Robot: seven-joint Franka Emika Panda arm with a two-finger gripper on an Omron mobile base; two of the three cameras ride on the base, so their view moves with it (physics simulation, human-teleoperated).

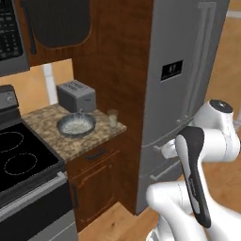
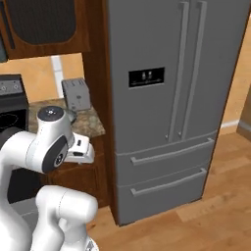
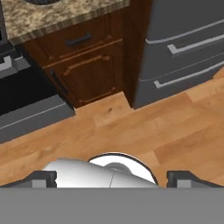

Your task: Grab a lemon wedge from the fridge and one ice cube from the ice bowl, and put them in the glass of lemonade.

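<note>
The robot's white arm (image 1: 197,155) folds in the foreground, its pincer (image 3: 112,177) spread wide with nothing between the tips and aimed down at the wooden floor (image 3: 144,131) in front of the lower cabinet (image 3: 87,65) and the fridge drawers. The fridge (image 2: 166,98) stands shut — both tall bar handles (image 2: 188,68) untouched, the black dispenser panel (image 2: 146,77) on its left door. To its left, on the speckled stone desk (image 1: 52,124), sit the ice bowl (image 1: 76,125), the glass of lemonade (image 1: 112,118) just beside it near the desk's edge, and a boxy grey toaster (image 1: 76,95) behind; a black stove (image 1: 23,160) adjoins the desk. No step of the task looks begun: the lemon wedge is presumably behind closed doors. The risks ahead lie in the door pull — a grip too far along the handle or a pull off the hinge's arc could slip the tips free, and a swinging elbow near the desk corner could knock the small glass, which stands exposed at the front — or the door, once open, could crowd the arm's path back to the bowl.
</note>
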